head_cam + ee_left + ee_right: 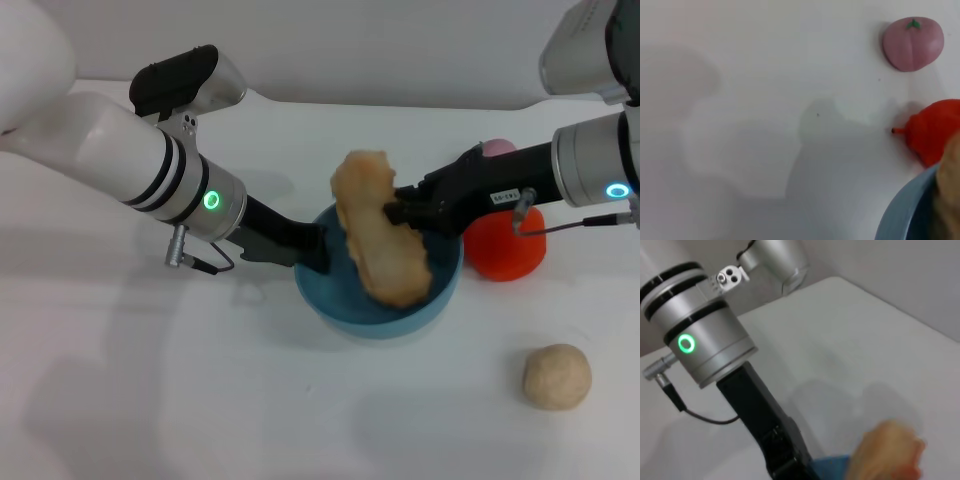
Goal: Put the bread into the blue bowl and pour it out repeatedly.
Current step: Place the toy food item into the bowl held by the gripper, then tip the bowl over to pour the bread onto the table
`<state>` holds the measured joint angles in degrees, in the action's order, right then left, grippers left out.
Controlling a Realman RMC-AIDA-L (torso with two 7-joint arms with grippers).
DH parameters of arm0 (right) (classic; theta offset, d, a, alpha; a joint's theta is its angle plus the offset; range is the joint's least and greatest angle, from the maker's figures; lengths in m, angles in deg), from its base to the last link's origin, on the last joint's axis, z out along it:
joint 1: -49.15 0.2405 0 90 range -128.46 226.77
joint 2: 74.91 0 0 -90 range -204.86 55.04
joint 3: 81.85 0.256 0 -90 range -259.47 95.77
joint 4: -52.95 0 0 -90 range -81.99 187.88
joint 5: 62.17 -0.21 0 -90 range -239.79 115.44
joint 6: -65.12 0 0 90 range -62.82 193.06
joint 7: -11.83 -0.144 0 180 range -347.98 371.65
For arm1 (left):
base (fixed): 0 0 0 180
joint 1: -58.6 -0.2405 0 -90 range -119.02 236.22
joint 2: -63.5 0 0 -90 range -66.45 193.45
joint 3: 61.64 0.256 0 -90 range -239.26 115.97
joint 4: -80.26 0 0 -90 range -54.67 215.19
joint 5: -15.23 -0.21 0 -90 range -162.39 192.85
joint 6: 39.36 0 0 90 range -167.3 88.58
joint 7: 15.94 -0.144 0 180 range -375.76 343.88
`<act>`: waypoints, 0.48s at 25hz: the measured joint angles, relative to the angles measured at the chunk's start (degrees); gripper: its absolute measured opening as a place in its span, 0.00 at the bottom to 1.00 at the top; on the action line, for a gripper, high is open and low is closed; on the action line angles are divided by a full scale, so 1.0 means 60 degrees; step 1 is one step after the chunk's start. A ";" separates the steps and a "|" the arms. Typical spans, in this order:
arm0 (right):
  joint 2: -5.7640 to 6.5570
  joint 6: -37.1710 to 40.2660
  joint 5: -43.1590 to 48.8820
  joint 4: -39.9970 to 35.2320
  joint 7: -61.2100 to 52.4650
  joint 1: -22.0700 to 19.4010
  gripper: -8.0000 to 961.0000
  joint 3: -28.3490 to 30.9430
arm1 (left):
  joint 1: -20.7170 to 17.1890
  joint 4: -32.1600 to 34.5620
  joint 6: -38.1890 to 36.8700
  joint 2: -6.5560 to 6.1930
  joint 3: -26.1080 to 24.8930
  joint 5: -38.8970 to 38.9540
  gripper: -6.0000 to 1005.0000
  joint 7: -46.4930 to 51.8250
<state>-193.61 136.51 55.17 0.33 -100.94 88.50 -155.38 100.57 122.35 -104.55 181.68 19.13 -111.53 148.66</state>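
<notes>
The golden-tan bread stands tilted on end over the blue bowl, its lower end inside the bowl and its upper end above the rim. My right gripper reaches in from the right and is opening at the bread's middle. From the left, my left gripper is shut on the bowl's near-left rim. The left wrist view shows a slice of the bowl's rim and the bread's edge. The right wrist view shows the bread's top and the left arm.
A red round fruit sits right of the bowl, under the right arm, with a pink peach-like fruit behind it. A small beige dough ball lies at the front right. The white table runs open to the front left.
</notes>
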 joint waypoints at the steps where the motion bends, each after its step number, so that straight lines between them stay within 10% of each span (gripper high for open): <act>1: -0.0004 -0.0004 -0.0023 -0.0148 -0.0002 -0.0068 0.21 0.0025 | 0.0004 0.0000 0.0007 -0.0009 0.0000 -0.0001 0.00 -0.0001; 12: -0.0049 -0.0008 -0.1542 -0.1707 0.0032 -0.1622 0.46 0.1742 | 0.0082 0.0010 0.0878 -0.0040 0.0029 -0.0095 0.00 -0.0099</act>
<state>-193.90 136.46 45.92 -9.91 -100.74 78.77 -144.93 101.06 122.41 -99.28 181.44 19.31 -112.10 148.07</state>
